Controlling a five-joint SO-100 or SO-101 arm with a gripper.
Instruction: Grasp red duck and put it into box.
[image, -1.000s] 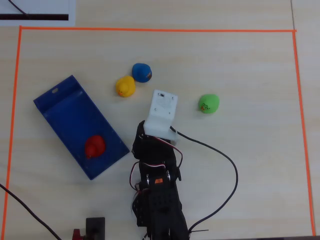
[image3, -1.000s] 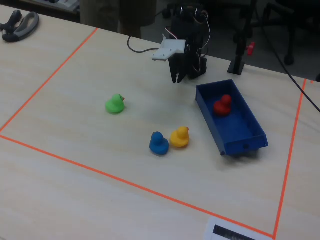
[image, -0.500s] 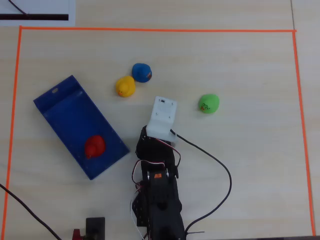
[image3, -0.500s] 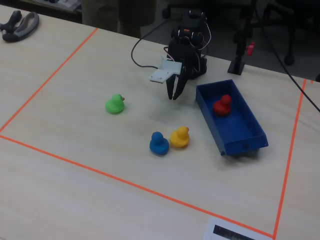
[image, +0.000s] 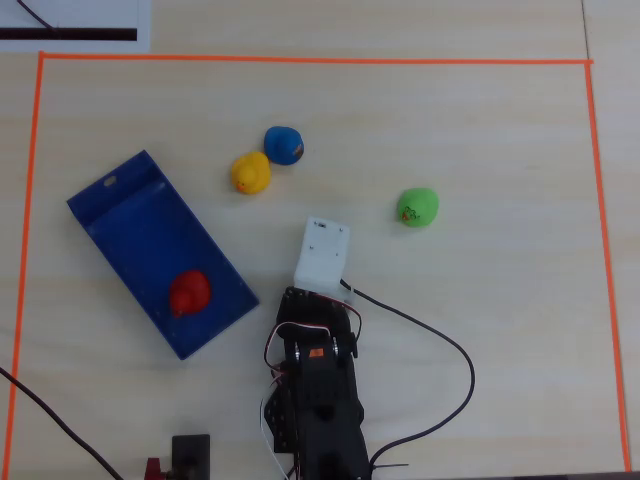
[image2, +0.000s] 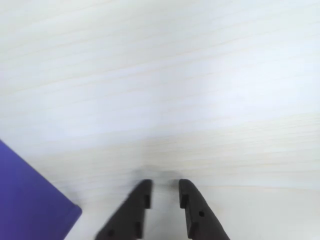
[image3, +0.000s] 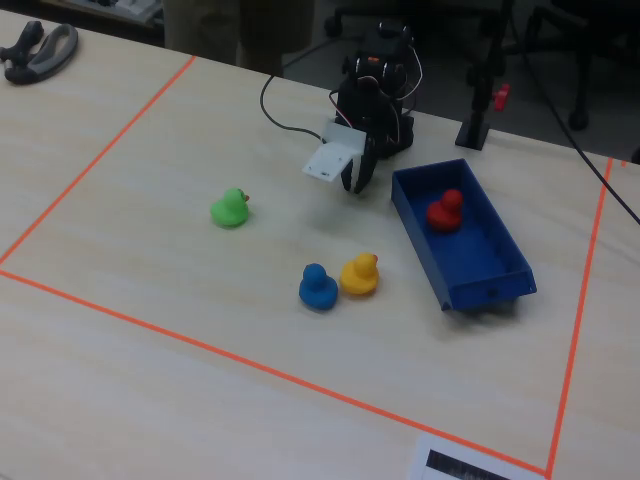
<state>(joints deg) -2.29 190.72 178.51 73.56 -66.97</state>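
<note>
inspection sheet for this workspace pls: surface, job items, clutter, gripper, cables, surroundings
Surface: pale wood table, orange tape border.
Job's things: red duck lies inside the blue box.
Clutter: yellow duck, blue duck, green duck on the table outside the box.
Gripper: gripper empty, jaws slightly apart, close above bare table beside the box.
Cables: black cable loops from the arm.
Surroundings: chair legs behind the table in the fixed view.

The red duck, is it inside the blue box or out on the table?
Inside. In the overhead view the red duck sits within the box, near one short end; the fixed view shows it behind the rim.
</note>
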